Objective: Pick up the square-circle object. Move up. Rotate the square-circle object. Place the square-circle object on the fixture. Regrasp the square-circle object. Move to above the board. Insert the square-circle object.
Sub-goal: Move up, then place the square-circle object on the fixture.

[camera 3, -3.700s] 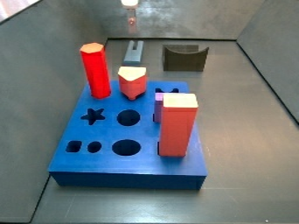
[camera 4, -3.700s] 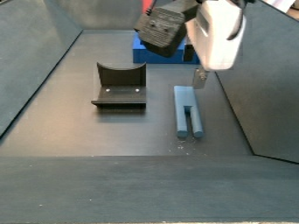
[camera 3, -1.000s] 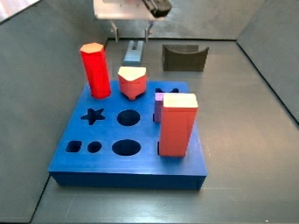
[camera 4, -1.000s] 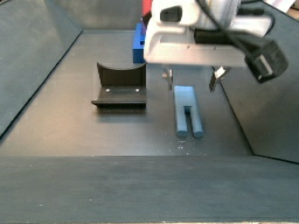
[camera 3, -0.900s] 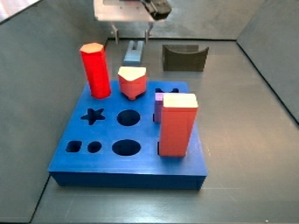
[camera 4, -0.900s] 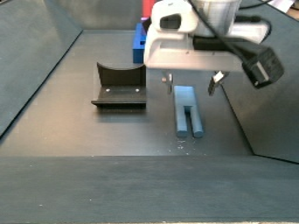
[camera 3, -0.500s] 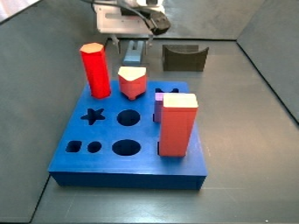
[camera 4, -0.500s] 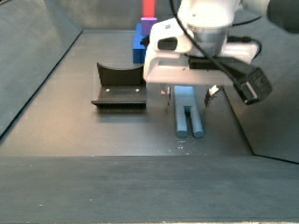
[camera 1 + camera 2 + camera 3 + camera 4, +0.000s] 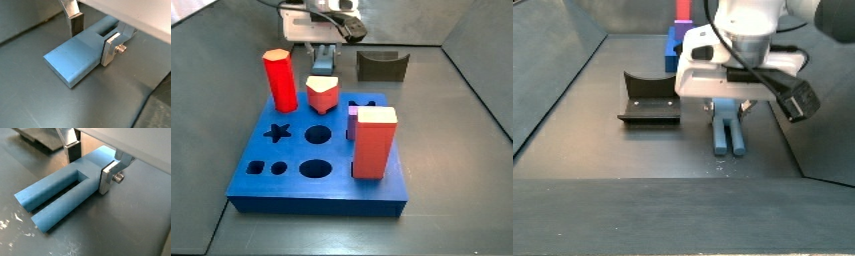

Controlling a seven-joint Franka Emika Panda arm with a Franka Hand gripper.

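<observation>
I've got the gripper (image 9: 727, 108) low over the floor, right of centre in this side view, its white body covering the far end of the peg (image 9: 727, 137). The peg lies flat on the dark floor, pointing toward the bottom of the frame, its free end near the lower middle.

In both wrist views my fingers straddle the peg (image 9: 79, 56). One silver finger (image 9: 111, 47) sits just beside one flank, the other finger (image 9: 72, 17) beside the opposite flank. I see the plates close against the sides, spread about as wide as the peg itself, but I cannot tell whether the pads are actually pressing on it. In a wrist view the peg (image 9: 61, 191) shows a long slot running down its upper face, with the finger (image 9: 110, 175) at its edge.

The fixture (image 9: 648, 98) stands left of the peg in this side view, apart from it, notch facing up. In a side view from across the table the fixture (image 9: 381, 65) sits at the upper right, the gripper (image 9: 318, 38) at upper centre, behind the board (image 9: 305, 170). The board carries a red column (image 9: 279, 80) at its back left and a tall red block (image 9: 374, 141) with a pale top on the right.
</observation>
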